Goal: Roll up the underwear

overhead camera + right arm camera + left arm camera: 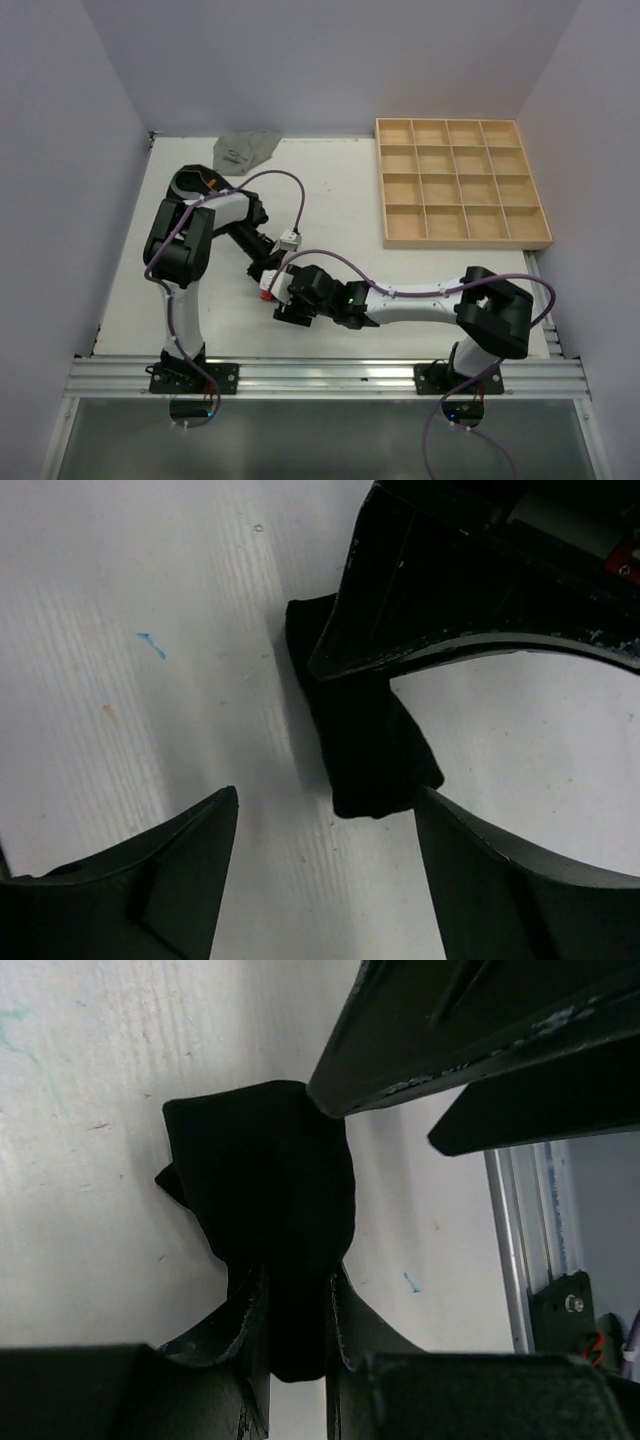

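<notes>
Wooden grid tray (pixel 465 243): pale wood, shallow, four rows of four square compartments, lying flat at the far right of the desk near the back wall.

Desk (pixel 350 190): white, matt top, faintly streaked in the wrist views.

Marks on desk: short blue pen stroke (pixel 152 645) with an orange speck (pixel 108 712) near it; faint teal scribble (pixel 20 1040).

Aluminium rail (pixel 330 375): slotted, running along the desk's near edge.

Walls (pixel 330 60): plain pale lilac, enclosing three sides.

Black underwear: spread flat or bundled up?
Bundled: the black underwear is a compact wad pinched in the left gripper, not spread.
</notes>
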